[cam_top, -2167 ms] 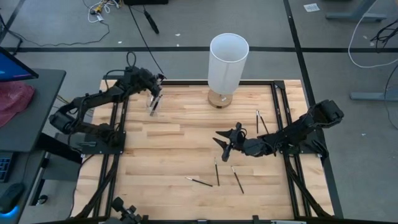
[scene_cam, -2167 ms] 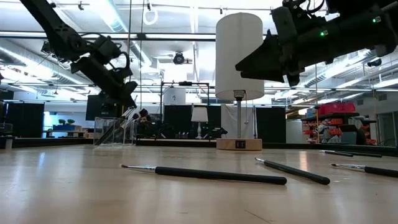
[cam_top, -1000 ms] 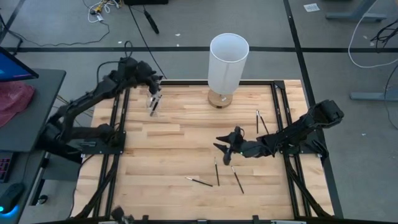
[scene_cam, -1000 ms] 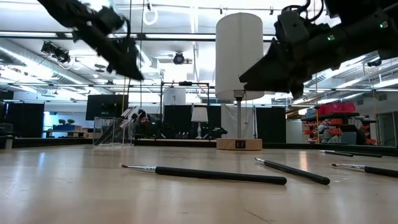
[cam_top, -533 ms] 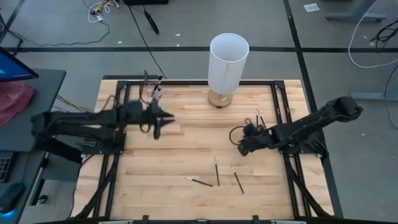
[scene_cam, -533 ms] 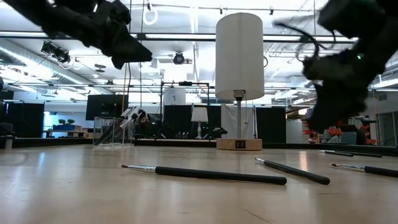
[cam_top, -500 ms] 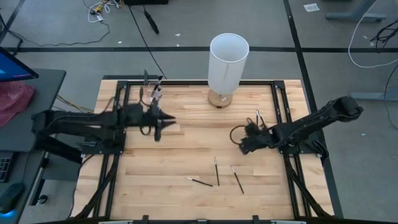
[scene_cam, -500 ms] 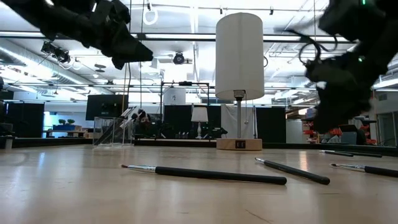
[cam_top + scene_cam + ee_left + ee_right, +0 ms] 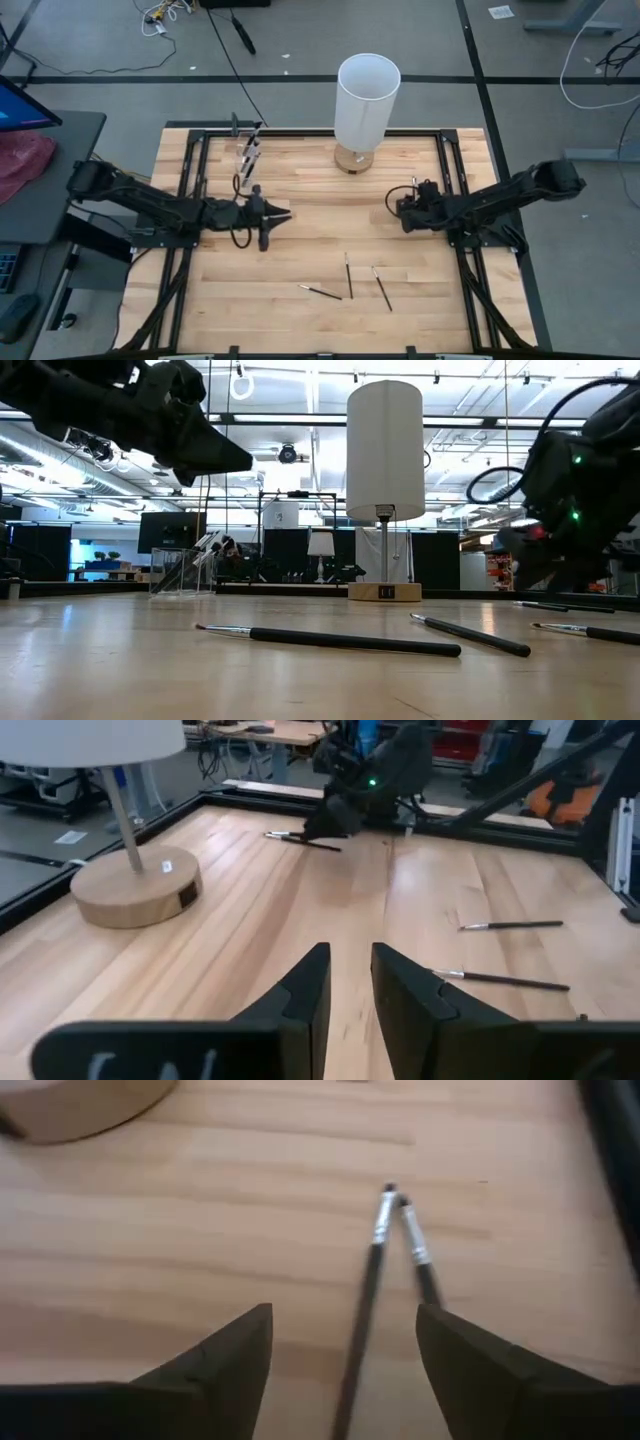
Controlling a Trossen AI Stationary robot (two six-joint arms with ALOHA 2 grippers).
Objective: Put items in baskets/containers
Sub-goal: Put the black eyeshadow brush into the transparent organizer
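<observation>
The clear cup [image 9: 247, 157] stands at the table's far left with several brushes leaning inside it. Three brushes [image 9: 348, 276] lie flat near the front middle. Two more brushes [image 9: 374, 1270] lie side by side by the right edge. My right gripper [image 9: 345, 1320] hangs open just above those two, tipped downward, with its fingers on either side of them and touching neither. My left gripper [image 9: 283, 214] hovers over the table's left middle and points toward the right. Its fingers [image 9: 305, 990] stand a narrow gap apart with nothing between them.
A white lamp [image 9: 367, 98] on a round wooden base [image 9: 135, 885] stands at the far middle. Black frame rails [image 9: 447, 170] run along the table's edges. Bare wood lies between the two grippers.
My left gripper has swung away from above the cup toward the table's near middle, levelling out. My right gripper has drawn back from the table's middle toward the right edge. It has come down over the two brushes there, tipped downward and rolled.
</observation>
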